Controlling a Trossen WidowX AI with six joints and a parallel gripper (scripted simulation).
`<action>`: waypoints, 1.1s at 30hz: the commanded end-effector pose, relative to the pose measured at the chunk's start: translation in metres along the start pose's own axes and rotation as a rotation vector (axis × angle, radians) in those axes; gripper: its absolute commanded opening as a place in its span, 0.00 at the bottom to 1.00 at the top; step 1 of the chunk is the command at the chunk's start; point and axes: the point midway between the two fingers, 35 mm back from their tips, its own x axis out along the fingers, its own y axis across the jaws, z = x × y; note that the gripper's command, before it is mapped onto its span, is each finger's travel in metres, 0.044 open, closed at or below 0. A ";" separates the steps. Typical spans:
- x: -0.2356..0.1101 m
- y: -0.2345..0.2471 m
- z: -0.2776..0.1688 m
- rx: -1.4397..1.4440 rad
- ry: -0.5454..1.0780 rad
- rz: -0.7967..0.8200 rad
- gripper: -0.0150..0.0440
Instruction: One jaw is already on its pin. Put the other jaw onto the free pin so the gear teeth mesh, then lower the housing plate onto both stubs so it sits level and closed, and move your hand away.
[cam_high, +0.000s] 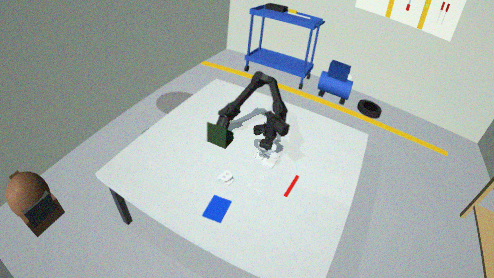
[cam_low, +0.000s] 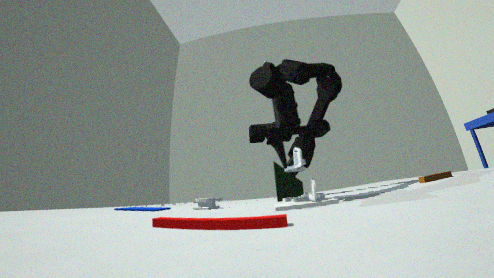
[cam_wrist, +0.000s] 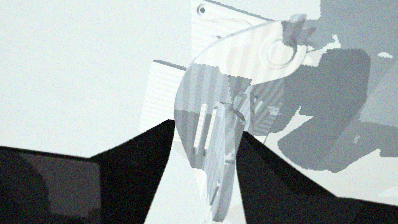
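Wrist view: white base w/ pins (cam_wrist: 210, 25) upper ctr, beyond claw tips; claw (cam_high: 266, 145) (cam_low: 295, 167) (cam_wrist: 206, 132) lower ctr, part-open, clamped on white loose jaw (cam_low: 298, 157) (cam_wrist: 220, 160), its long axis running up-right, held above base. Only arm, so nearest.

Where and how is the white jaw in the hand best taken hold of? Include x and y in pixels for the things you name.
By its raised fin (cam_low: 297, 155) (cam_wrist: 221, 160), I'd say, coming from above with the hand (cam_high: 266, 146) (cam_low: 297, 163) (cam_wrist: 206, 132) straddling it. The fin is narrow and stands up from the jaw's broad, flat plate (cam_low: 294, 169) (cam_wrist: 205, 80), and gripping there leaves the ringed end (cam_wrist: 280, 51) uncovered for a pin.
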 end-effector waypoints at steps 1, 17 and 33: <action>0.001 0.014 -0.006 -0.001 -0.005 0.001 0.48; 0.002 0.022 -0.010 -0.001 -0.005 0.001 0.48; 0.002 0.022 -0.010 -0.015 -0.005 0.001 0.48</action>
